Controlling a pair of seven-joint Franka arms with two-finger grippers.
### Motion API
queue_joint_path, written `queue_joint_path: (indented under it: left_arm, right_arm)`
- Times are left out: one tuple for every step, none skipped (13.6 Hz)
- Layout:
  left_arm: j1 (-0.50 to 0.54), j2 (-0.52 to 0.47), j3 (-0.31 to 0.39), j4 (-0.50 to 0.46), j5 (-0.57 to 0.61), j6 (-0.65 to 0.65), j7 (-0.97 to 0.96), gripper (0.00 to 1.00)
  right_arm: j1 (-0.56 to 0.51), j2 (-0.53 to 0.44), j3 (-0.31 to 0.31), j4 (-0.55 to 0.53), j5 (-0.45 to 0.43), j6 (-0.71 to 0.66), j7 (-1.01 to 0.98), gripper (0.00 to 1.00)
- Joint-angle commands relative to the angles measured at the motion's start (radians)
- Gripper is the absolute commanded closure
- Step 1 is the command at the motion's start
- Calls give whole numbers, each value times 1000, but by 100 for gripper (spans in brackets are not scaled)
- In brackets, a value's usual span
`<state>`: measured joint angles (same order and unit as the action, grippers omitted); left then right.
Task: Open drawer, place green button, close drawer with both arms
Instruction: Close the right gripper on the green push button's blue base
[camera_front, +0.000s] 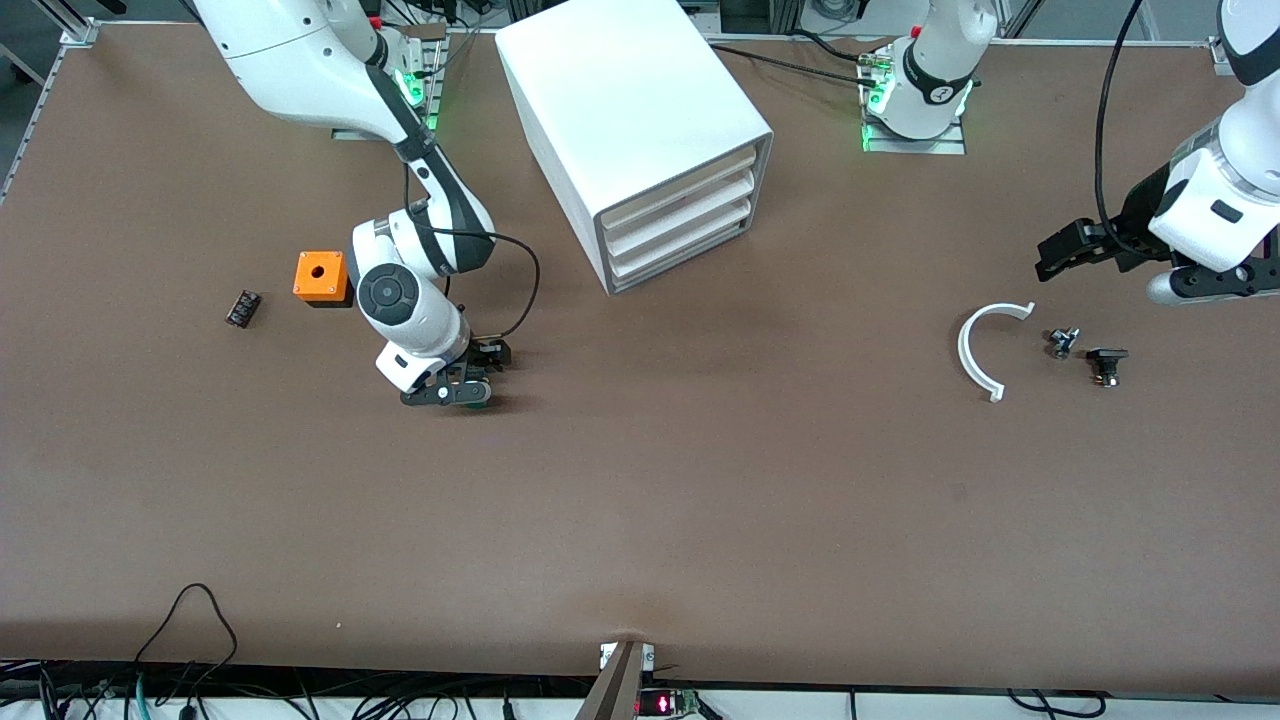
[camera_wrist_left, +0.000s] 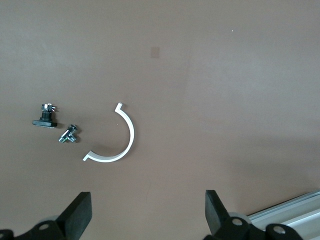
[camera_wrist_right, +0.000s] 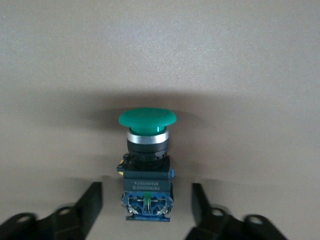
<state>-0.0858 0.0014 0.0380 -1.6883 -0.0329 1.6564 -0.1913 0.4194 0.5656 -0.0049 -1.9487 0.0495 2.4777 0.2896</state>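
Brown tabletop (camera_front: 700, 480): right gripper (camera_wrist_right: 146, 205) straddles the green-capped dark-bodied button (camera_wrist_right: 146, 165), fingers apart, untouching; left gripper (camera_wrist_left: 147, 212) waits wide.

Green-cap button (camera_wrist_right: 147, 165), orange cube (camera_front: 320, 276), white cabinet (camera_front: 630, 120)

The right arm bends down low to the desk (camera_front: 640, 520), its claw (camera_front: 478, 390) at the surface with fingers (camera_wrist_right: 90, 207) parted. The left arm waits raised, its claw (camera_front: 1050, 256) spread wide above the desk.
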Motion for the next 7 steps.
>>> queue_joint_path:
  left_arm:
    - [-12, 78, -3, 55, 27, -44, 9, 0]
    - [-29, 104, -16, 62, 30, -68, 4, 0]
    - [-34, 114, -18, 70, 24, -95, 0, 0]
    - [-34, 136, -16, 75, 13, -101, 10, 0]
    - [-35, 166, -24, 59, 11, -102, 18, 0]
    - [-32, 189, -55, 59, 10, -105, 32, 0]
    - [-19, 233, -93, 59, -11, -106, 36, 0]
  right_arm:
    - [5, -1, -6, 16, 12, 15, 2, 62]
    - [5, -1, -7, 28, 12, 15, -1, 69]
    - [5, -1, -7, 36, 12, 15, -3, 74]
    - [5, -1, -7, 42, 12, 15, -10, 78]
    - [5, -1, -9, 53, 10, 15, -13, 80]
    - [5, -6, -10, 69, 7, 12, -15, 80]
    - [4, -13, -10, 92, 6, 3, -17, 80]
